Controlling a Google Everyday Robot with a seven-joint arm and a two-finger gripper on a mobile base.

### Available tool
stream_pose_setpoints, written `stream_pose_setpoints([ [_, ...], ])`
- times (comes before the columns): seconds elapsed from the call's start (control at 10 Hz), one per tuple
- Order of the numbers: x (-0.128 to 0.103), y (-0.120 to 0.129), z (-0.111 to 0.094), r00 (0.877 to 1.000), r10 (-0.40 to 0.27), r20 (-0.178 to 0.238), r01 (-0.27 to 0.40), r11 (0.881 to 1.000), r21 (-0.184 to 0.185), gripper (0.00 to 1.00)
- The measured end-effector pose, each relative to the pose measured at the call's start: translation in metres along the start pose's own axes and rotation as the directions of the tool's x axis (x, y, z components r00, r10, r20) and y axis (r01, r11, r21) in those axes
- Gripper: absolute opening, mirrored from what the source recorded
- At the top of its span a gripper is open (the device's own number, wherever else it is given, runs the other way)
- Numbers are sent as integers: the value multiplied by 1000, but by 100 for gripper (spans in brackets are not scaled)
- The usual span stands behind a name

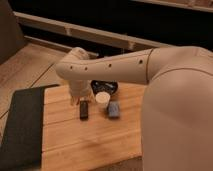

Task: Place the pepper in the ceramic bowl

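1. Pepper is hidden from sight, perhaps under the gripper [84, 109], which hangs well above the table, released, gripping nothing visible.
2. Ceramic bowl [106, 86] sits just beyond it, rightward.
3. Risk: the white cup [102, 98] beside the gripper may be knocked over.

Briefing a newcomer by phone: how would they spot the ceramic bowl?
Start at the light wooden table, then find the small white cup near its far edge, with the gripper hanging just left of it. The ceramic bowl sits behind that cup. It alone is round, shallow and glossy black, wider than the cup, unlike the blue-grey item nearby.
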Motion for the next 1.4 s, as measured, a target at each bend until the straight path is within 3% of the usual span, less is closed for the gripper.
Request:
stream_pose_setpoints([
  [0.1,-17,5,-9,997,-50,51,51,999,-16,65],
  [0.2,-22,7,-13,995,-68,68,70,997,-21,65],
  [0.6,-21,7,-10,995,-78,65,79,997,-18,65],
  [0.8,-20,-9,1,997,-57,46,56,998,31,65],
  [1.1,-49,-13,1,990,-78,114,70,995,72,65],
  [1.3,-64,-5,12,981,-139,134,135,990,43,65],
  [1.4,-77,0,23,972,-175,155,178,984,-5,65],
])
